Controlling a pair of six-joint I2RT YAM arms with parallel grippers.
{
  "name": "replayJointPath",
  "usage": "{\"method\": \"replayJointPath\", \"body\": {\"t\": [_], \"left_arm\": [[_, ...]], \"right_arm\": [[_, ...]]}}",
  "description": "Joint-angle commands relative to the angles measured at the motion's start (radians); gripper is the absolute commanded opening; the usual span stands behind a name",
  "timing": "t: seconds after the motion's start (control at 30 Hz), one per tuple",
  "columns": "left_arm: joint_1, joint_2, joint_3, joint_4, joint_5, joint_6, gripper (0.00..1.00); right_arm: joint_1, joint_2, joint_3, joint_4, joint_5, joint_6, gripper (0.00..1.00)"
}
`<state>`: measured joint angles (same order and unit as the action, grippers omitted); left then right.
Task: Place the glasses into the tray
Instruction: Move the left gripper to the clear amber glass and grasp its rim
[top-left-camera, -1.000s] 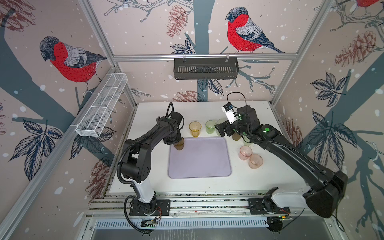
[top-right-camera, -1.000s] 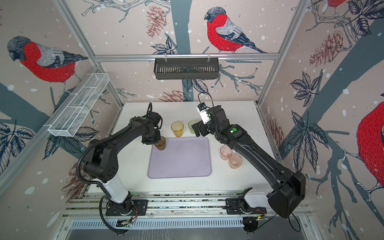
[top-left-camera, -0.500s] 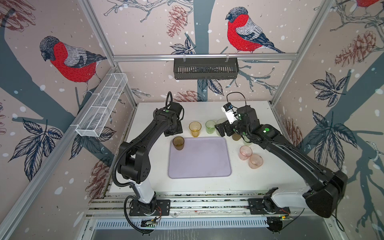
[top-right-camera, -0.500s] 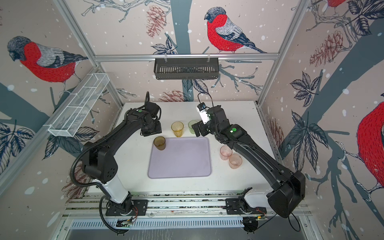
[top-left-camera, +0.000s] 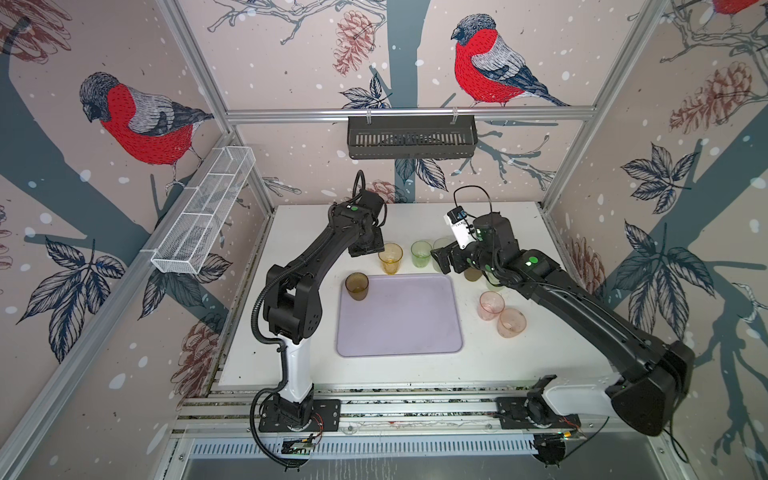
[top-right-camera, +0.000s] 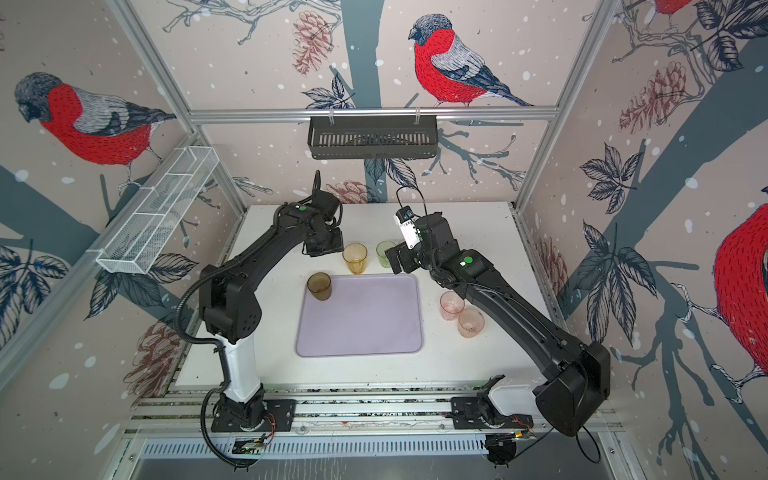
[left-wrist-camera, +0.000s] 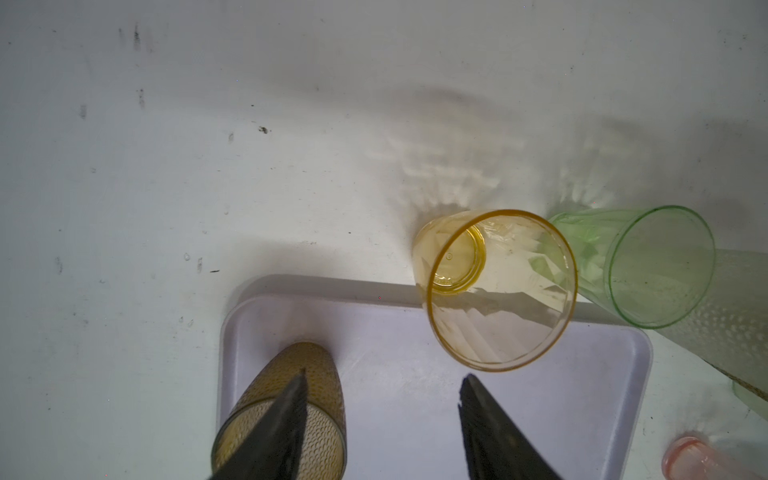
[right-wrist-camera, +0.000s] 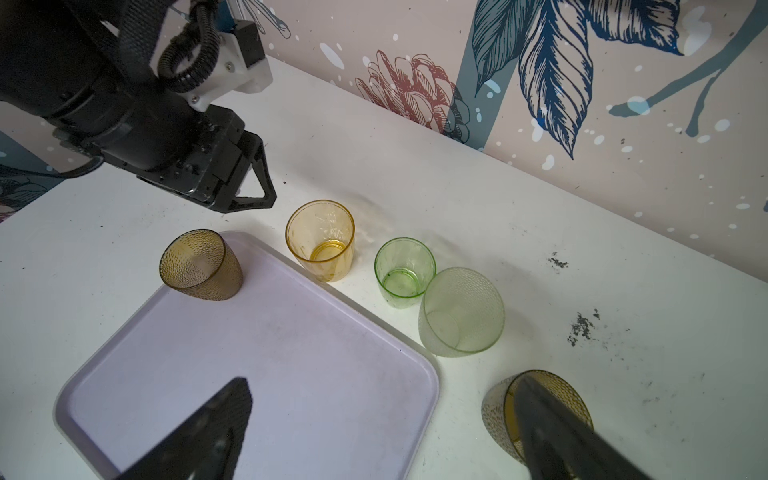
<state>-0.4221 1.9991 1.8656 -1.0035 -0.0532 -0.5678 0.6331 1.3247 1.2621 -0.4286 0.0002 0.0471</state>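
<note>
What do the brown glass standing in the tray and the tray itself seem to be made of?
The brown glass: probably moulded plastic, translucent and glossy, with a dimpled wall and thin rim; real glass cannot be ruled out. The tray: likely plastic, opaque pale lilac, matt, with faint dark scuffs and a low rounded rim.

My white table (top-left-camera: 519, 361) bears the lilac tray (top-left-camera: 399, 324); just behind it stand an amber glass (top-left-camera: 390, 257) and a green glass (top-left-camera: 421, 253), right of it two pink glasses (top-left-camera: 491, 304).

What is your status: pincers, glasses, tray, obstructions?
Left pincer open, empty. Right pincer open, empty. One brown dimpled translucent tumbler upright in corner of pale lilac rectangular plastic tray. Tray otherwise bare, unobstructed.
</note>
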Motion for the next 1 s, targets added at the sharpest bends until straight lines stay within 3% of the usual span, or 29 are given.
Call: {"method": "replayJointPath", "body": {"t": [0.0, 0.47, 0.97], "left_arm": [[-0.007, 0.034, 0.033, -0.029, 0.005, 0.004, 0.58], [-0.011, 0.146, 0.085, 0.001, 0.004, 0.009, 0.49], [-0.012, 0.213, 0.139, -0.006, -0.014, 0.015, 0.32]], "right_arm": [[-0.001, 0.005, -0.004, 0.030, -0.001, 0.004, 0.99], [-0.003, 0.028, -0.010, 0.027, -0.006, -0.003, 1.00], [-0.002, 0.021, -0.053, 0.040, -0.017, -0.013, 1.00]]}}
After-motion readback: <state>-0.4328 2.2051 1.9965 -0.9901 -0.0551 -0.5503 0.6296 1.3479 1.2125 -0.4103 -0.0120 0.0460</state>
